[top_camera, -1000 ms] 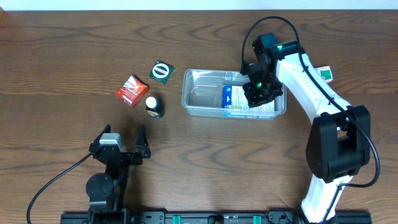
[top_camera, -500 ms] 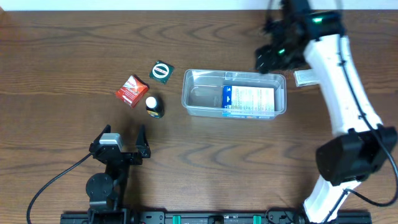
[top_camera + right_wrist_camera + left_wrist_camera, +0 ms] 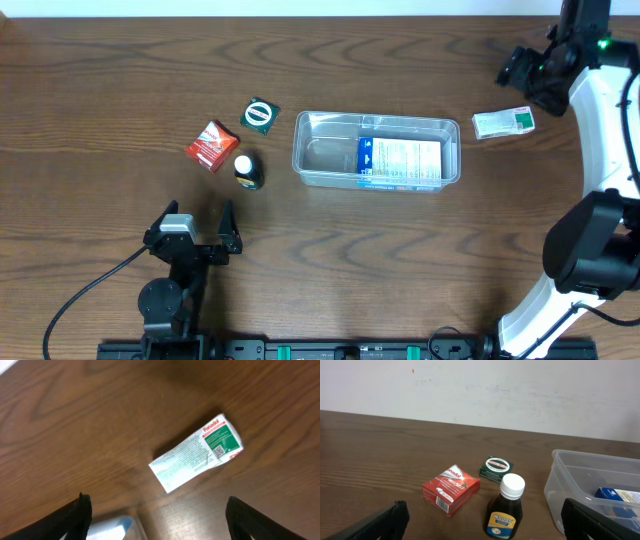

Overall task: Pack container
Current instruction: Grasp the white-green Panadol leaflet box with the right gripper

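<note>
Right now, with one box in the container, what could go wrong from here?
1. The Panadol packet lies flat on the table; the open right gripper near it may slide off it rather than pinch it.
2. The bottle stands upright close beside the red box; grabbing either could topple the bottle.

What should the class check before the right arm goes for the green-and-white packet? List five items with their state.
1. Right tool open: ok.
2. Green-and-white packet free, outside the container: ok.
3. Packet between the tool's fingertips: not ok, it lies ahead of them.
4. Room in container: ok, left part bare beside the blue-and-white box.
5. Left tool out of the way: ok, parked open.
</note>
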Controlling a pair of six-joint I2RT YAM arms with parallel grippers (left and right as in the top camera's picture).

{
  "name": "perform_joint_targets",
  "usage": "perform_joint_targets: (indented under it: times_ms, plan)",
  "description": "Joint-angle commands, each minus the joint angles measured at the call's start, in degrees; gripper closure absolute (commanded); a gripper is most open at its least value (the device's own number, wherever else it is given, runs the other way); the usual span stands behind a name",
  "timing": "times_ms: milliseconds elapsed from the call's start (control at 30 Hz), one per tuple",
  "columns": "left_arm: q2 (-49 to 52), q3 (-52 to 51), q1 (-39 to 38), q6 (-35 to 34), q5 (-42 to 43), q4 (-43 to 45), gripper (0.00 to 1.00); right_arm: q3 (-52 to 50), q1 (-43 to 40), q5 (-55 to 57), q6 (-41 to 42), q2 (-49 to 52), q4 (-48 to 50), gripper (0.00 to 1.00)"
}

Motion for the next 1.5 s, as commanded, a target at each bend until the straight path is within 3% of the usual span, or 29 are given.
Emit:
perform_joint_targets:
  times_ms: [0,200,833,1467]
  plan:
    - [-0.3,-1.0,0.3,1.0,1.0,-1.9,0.02,-5.4,0.1,0.6,3.3,0.1,4.2,0.18]
    - [-0.3,-1.0,0.3,1.0,1.0,-1.9,0.02,-9.4,0.1,1.5,9.1,2.7,8.8,0.27]
    - [-0.3,-1.0,0.3,1.0,1.0,-1.9,0.02,-0.5,-0.9,3.2,9.5,14.3,1.4,0.19]
    - [-0.3,-1.0,0.3,1.0,1.0,-1.9,0.02,-0.4,-2.9,2.8,9.5,15.9,5.5,0.19]
